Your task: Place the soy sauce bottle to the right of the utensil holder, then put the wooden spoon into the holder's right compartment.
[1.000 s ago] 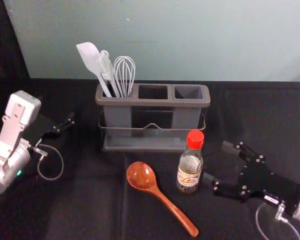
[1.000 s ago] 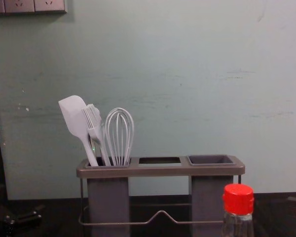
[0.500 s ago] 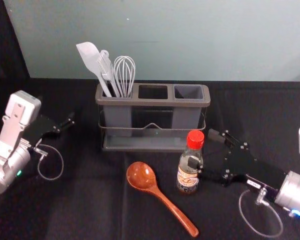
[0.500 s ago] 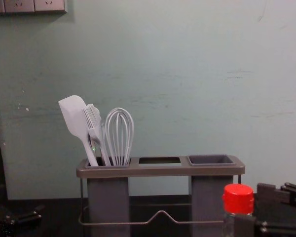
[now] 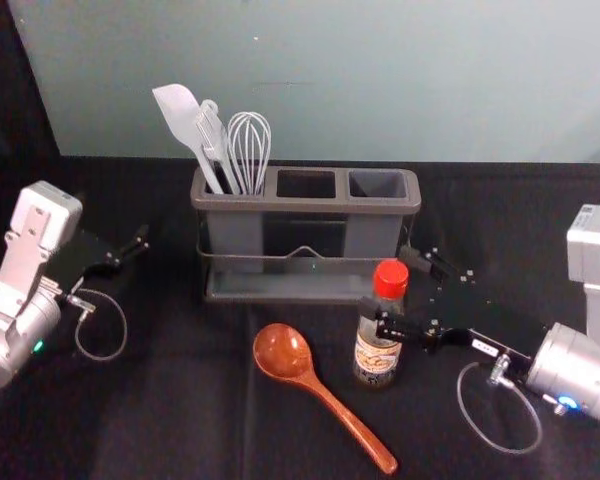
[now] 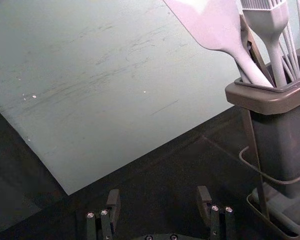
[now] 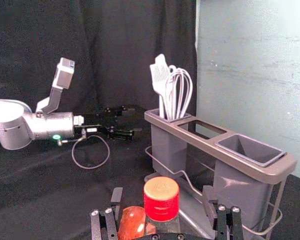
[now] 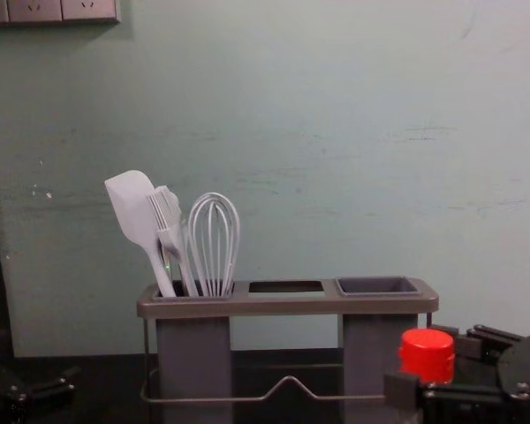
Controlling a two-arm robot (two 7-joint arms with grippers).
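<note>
The soy sauce bottle (image 5: 377,352) stands upright on the tabletop (image 5: 180,420), in front of the holder's right end and nearer the near edge. The right gripper (image 5: 388,282) reaches in from the right edge, its fingers spread either side of the red cap (image 7: 161,200) with gaps showing; it grasps nothing. The likely step is lining up to grip. If it closes off-centre, one finger meets the bottle first and could shove or tip it. A hold high on the cap or neck could let the heavier base swing or slip.

Just beside the bottle, the wooden spoon (image 5: 325,395) lies with its handle slanting toward the near edge; a leftward nudge could send the bottle into it. Behind, the utensil holder (image 5: 305,205) leaves the far finger modest room, so a careless lift or rightward swing could catch its wire frame (image 5: 280,257) and drag it. Setting the bottle down too close to its right side risks the same.

Later, the spoon's broad bowl may snag on the rim if it goes first into the right compartment (image 5: 377,185). The left gripper (image 6: 159,195) waits over the tabletop's left side, spread and empty.
</note>
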